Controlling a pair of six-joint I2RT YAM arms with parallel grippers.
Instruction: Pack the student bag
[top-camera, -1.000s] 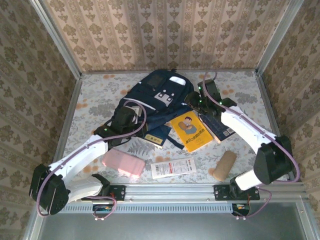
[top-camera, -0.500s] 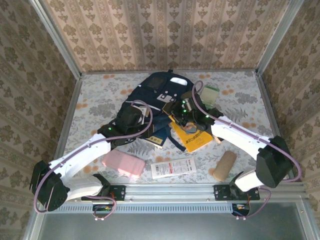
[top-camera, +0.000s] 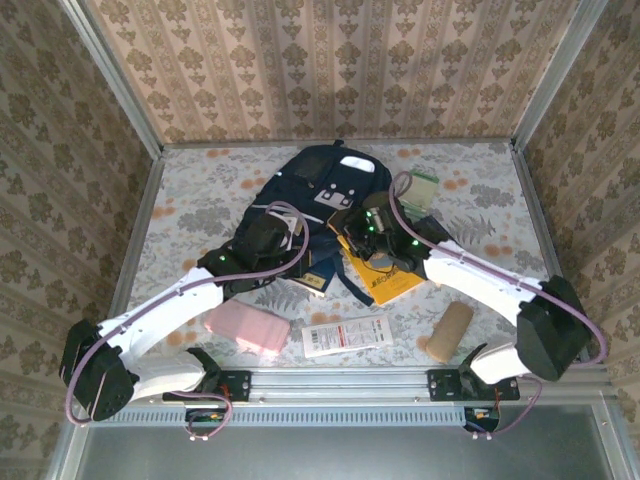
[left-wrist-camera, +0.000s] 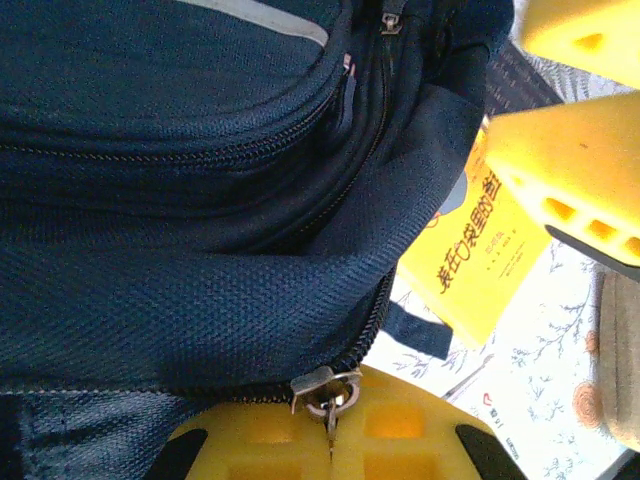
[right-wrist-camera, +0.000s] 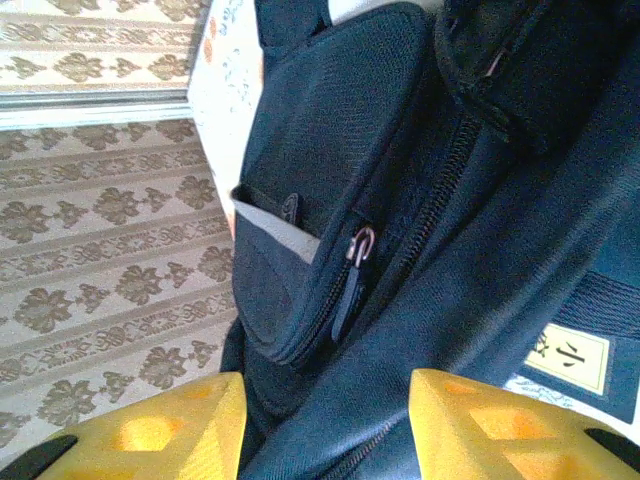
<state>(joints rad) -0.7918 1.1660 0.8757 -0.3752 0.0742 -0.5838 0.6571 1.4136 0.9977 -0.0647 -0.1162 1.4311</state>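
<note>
While still pinching the metal zipper pull (left-wrist-camera: 322, 388) of the large navy-blue fabric student bag (top-camera: 320, 180) at mid-table, keeps left gripper (left-wrist-camera: 330, 420) clamped tight; brings right gripper (right-wrist-camera: 328, 385), jaws apart and empty, from bag's right edge onto bag front. Half hides yellow paperback book (top-camera: 388, 282) under right arm (top-camera: 470, 272).

Your table (top-camera: 200, 190) carries a pale floral-print cover, and on it the navy student bag (top-camera: 320, 180) lies flat toward the back centre. At the bag's lower edge you have a yellow book (top-camera: 390, 283) with black lettering. Just to the left of the book lies a small navy booklet (top-camera: 315, 275) with a yellow label. Along the front edge you find a pink pouch (top-camera: 247, 327) on the left, a flat white printed packet (top-camera: 347, 335) in the middle, and a tan roll (top-camera: 450, 331) on the right, each apart from the others. A small green-and-white packet (top-camera: 421, 186) lies just to the right of the bag's top.
</note>
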